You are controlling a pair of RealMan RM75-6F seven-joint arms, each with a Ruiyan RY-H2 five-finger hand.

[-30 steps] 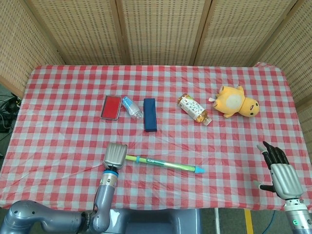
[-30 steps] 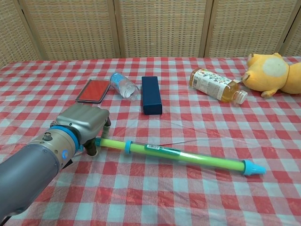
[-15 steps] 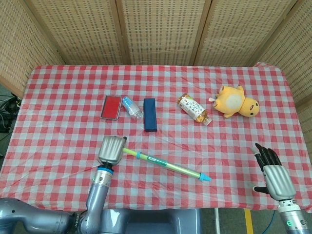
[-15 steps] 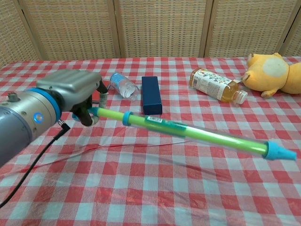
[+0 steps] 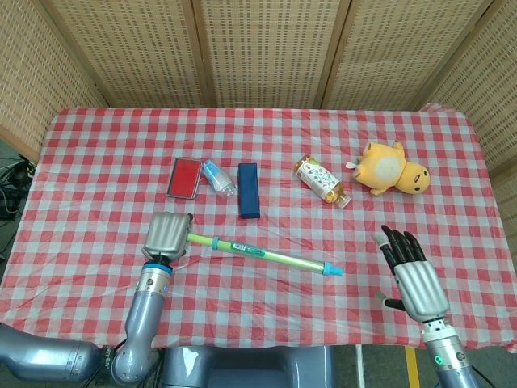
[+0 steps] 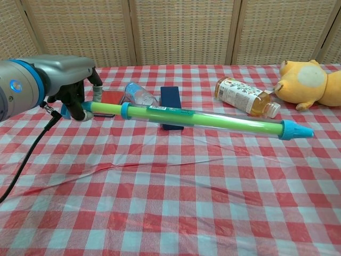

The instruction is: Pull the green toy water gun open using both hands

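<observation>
My left hand (image 5: 166, 235) (image 6: 72, 90) grips the handle end of the green toy water gun (image 5: 258, 255) (image 6: 197, 119) and holds it clear of the table, nearly level. The long green tube runs to the right and ends in a blue nozzle (image 5: 331, 270) (image 6: 295, 130). A blue ring (image 6: 125, 110) sits on the tube close to the left hand. At the front right, my right hand (image 5: 414, 273) hovers with its fingers spread and nothing in it, a short way right of the nozzle. The chest view does not show the right hand.
On the red checked tablecloth (image 5: 97, 178) lie a red flat case (image 5: 184, 177), a small clear bottle (image 5: 219, 176), a dark blue box (image 5: 249, 190), a tea bottle (image 5: 322, 180) and a yellow plush toy (image 5: 391, 169). Wicker screens (image 5: 266, 48) close off the back.
The left hand has lifted the water gun off the table and carried it up and to the left, levelling it. The right hand has moved left and forward towards the nozzle.
</observation>
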